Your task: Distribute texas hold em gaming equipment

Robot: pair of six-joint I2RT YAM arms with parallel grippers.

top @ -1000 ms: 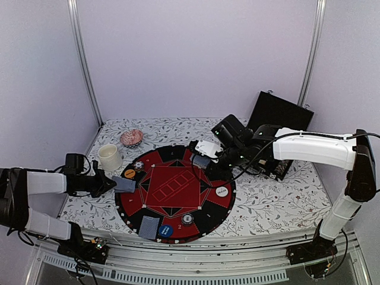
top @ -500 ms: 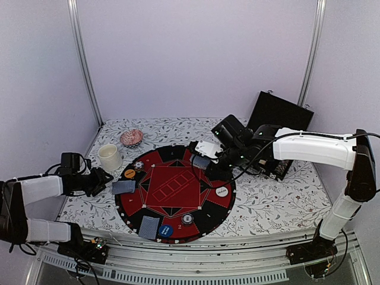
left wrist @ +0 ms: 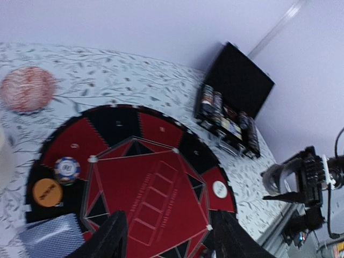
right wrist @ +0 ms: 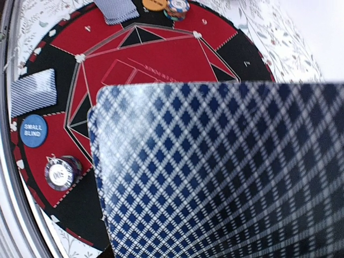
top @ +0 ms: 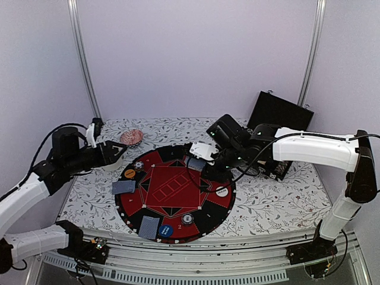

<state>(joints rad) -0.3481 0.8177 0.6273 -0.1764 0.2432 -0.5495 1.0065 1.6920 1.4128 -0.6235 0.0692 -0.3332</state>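
Note:
My right gripper [top: 199,160] is shut on a stack of blue-backed playing cards [right wrist: 215,172] above the far edge of the round red-and-black mat [top: 172,190]; the cards hide its fingers in the right wrist view. One card [top: 123,187] lies on the mat's left and another [top: 149,227] at its near edge. On the mat lie an orange disc [top: 129,174], a blue disc [top: 165,230] and a white disc [top: 221,192]. Two stacks of striped chips [top: 138,166] [top: 187,219] also rest there. My left gripper [top: 117,152] hangs open and empty, raised left of the mat.
An open black case [top: 279,119] with rows of chips [left wrist: 226,115] stands at the back right. A pink patterned bowl [top: 131,137] sits at the back left. The white cup is mostly hidden behind my left gripper in the top view.
My left gripper opened, left its card on the mat's left side, then rose and drew back to the far left. The right gripper shifted slightly left with its cards.

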